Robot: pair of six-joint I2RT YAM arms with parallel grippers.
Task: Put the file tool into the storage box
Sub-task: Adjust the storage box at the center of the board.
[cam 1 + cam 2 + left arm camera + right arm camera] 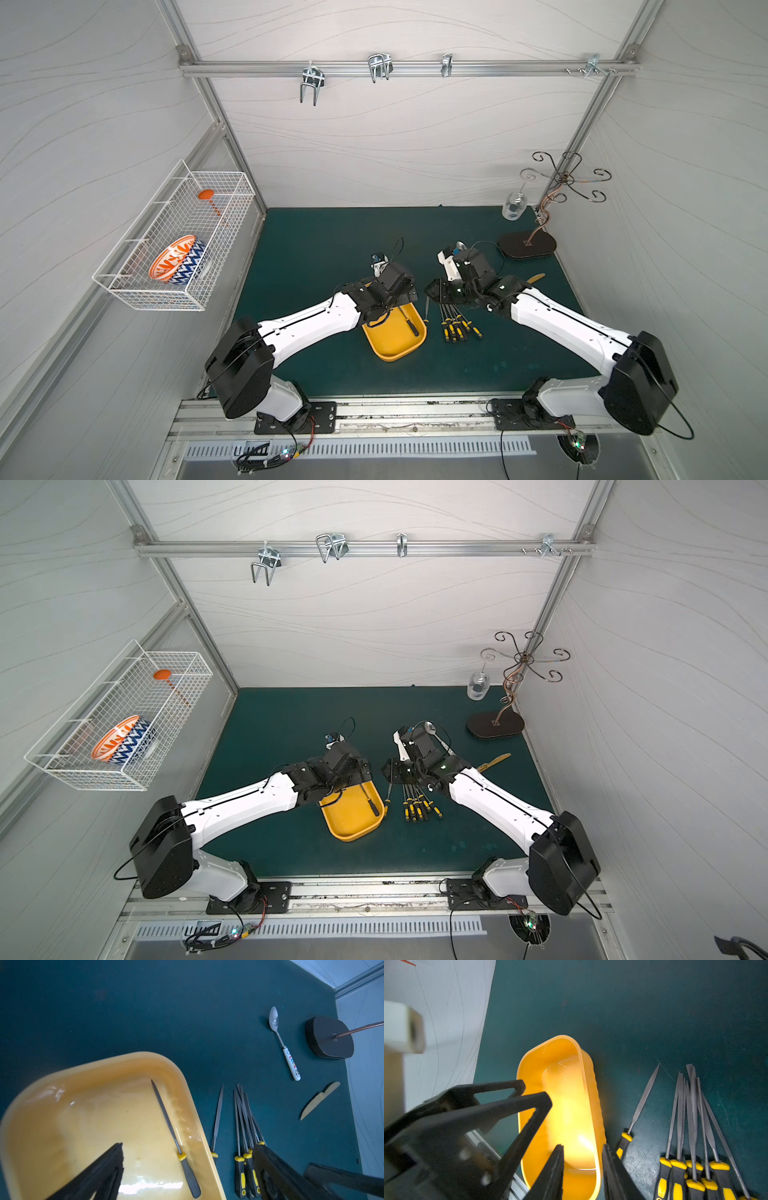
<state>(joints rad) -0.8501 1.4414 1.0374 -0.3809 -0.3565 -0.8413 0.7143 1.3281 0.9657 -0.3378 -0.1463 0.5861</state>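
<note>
File tool [166, 1113] lying lengthwise against the wall of the storage box [116, 1059], probably the only way it fits flat. Left gripper [189, 1147] hovers above, jaws wide, empty; right gripper [582, 1147], part-open and empty, is poised beside remaining files [691, 1126].

Only one thing has writing on it: the spoon [284, 1043]. Its white handle has a short row of small letters in red, blue and yellow, with a tiny black-and-white face drawn at the end. The letters are too small and blurry to read in the left wrist view.
</note>
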